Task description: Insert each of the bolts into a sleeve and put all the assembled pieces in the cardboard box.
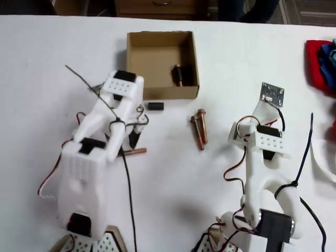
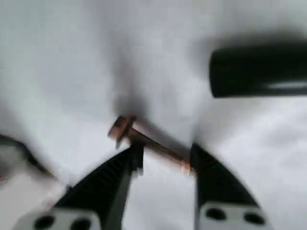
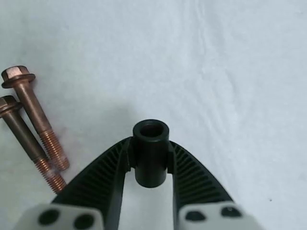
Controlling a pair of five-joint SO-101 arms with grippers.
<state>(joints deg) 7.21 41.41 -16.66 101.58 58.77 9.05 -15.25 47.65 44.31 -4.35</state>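
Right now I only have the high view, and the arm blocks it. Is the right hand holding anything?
Observer: Yes. In the right wrist view, the right hand is shut on a black sleeve, with the open bore facing the camera.
Operator: And the other arm?
Observer: In the left wrist view, the left hand is open and a bolt lies across its gap. Blur hides whether they touch.
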